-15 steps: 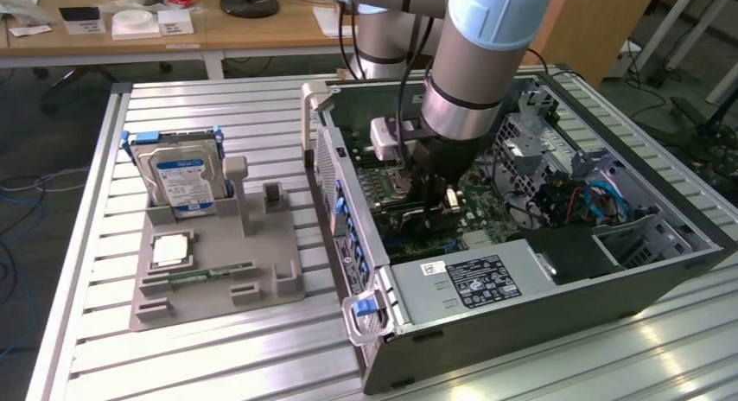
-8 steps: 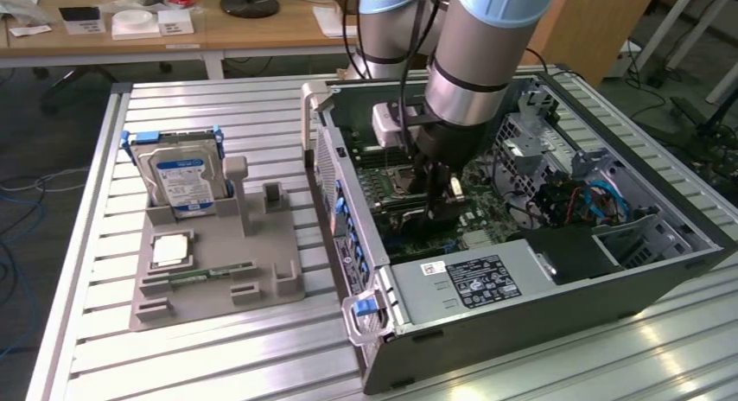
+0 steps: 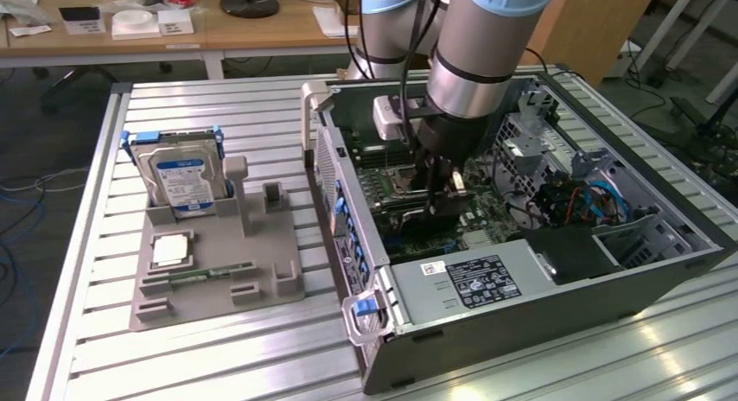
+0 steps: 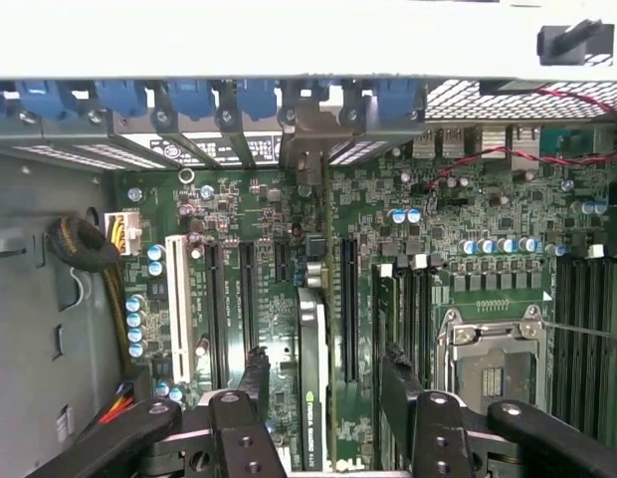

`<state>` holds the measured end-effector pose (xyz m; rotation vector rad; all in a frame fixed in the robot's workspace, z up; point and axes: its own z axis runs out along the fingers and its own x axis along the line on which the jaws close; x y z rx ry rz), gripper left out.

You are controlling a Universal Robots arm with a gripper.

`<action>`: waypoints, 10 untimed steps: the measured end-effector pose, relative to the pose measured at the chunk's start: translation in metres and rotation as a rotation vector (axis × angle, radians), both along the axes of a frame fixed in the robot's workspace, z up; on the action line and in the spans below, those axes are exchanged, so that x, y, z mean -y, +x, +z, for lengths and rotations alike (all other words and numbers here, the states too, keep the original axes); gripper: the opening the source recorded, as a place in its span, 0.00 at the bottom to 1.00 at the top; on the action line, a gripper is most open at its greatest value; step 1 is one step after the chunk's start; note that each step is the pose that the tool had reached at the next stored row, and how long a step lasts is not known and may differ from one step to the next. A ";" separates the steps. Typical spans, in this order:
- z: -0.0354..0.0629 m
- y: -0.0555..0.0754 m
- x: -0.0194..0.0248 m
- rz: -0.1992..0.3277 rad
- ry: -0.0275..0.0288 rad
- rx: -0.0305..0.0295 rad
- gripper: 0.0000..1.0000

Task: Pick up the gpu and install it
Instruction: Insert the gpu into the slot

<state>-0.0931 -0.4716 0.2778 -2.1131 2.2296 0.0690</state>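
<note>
Wrist view, my claw: my gripper [image 4: 326, 370] hangs low inside the computer case [image 3: 645, 254]. My two black fingers [image 4: 255, 383] are wide apart, with a gap on each side of the card. I am squeezing nothing.
Where the gpu is: the gpu [image 4: 311, 398] stands on its edge between my fingers, over a long slot on the green board [image 4: 468, 199]. I cannot tell if it is pushed all the way in.
How it looks: thin and flat. I see it edge-on, as a dark strip with a small green mark.
How it will handle: I think it is light and stiff, but easy to hurt. I would pinch its two flat faces gently and keep it straight up.
Farther off: blue clips [image 4: 189, 100] line the case wall.
Exterior view: a hard drive [image 3: 182, 181] stands in a grey holder [image 3: 219, 280], well apart from the case.
</note>
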 end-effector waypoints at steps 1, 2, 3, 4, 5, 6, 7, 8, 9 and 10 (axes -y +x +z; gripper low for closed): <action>0.0015 0.000 0.0000 0.000 0.0001 0.0000 0.58; 0.0030 0.000 0.0000 0.000 0.0002 0.0001 0.58; 0.0049 0.000 0.0000 0.000 0.0002 0.0000 0.58; 0.0071 0.000 0.0000 0.000 0.0002 0.0001 0.58; 0.0096 0.000 -0.0001 0.000 0.0002 0.0001 0.58; 0.0116 0.000 -0.0002 0.000 0.0001 0.0000 0.58; 0.0129 0.000 -0.0004 0.000 0.0002 0.0000 0.58; 0.0143 0.000 -0.0006 0.000 0.0002 0.0001 0.58; 0.0162 0.000 -0.0008 0.000 0.0001 0.0000 0.58; 0.0179 0.000 -0.0009 0.000 0.0002 0.0001 0.58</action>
